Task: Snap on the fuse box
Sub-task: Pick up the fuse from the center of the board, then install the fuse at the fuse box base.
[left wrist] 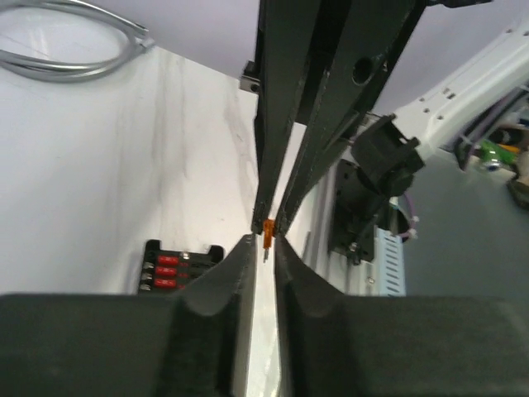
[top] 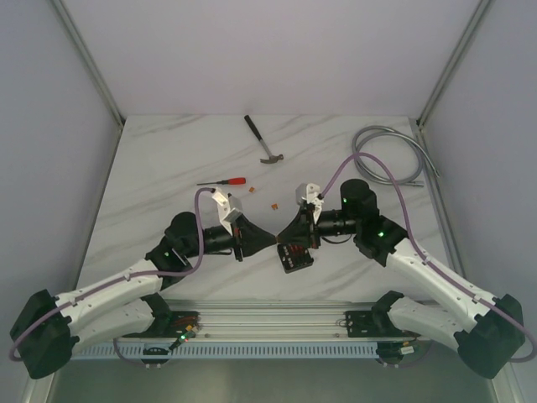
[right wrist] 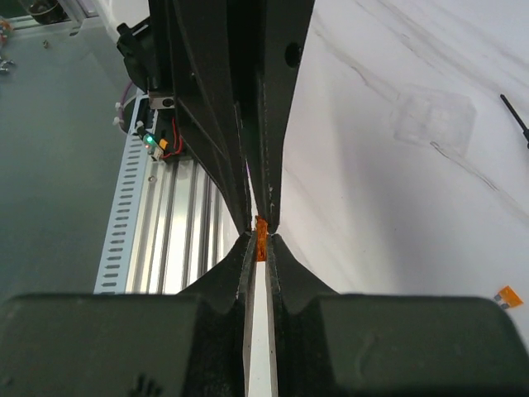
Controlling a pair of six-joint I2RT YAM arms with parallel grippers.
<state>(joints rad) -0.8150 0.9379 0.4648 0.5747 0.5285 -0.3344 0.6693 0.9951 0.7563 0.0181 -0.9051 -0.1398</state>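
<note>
The fuse box (top: 295, 257) is a small black box lying on the table just below where the two grippers meet. In the left wrist view the fuse box (left wrist: 177, 265) shows three red fuses in its slots. My left gripper (top: 270, 238) and right gripper (top: 286, 234) stand tip to tip above the table. A tiny orange fuse (right wrist: 261, 237) sits pinched between the right gripper's (right wrist: 261, 241) tips. From the left wrist, the left gripper's (left wrist: 264, 241) jaws stand a narrow gap apart around the orange fuse's (left wrist: 269, 231) prong.
A hammer (top: 264, 143), a red-handled screwdriver (top: 225, 181) and a coiled grey hose (top: 394, 155) lie at the back. Loose orange fuses (top: 273, 205) lie near the middle. A clear plastic piece (right wrist: 434, 124) lies flat on the marble. An aluminium rail (top: 268, 323) runs along the near edge.
</note>
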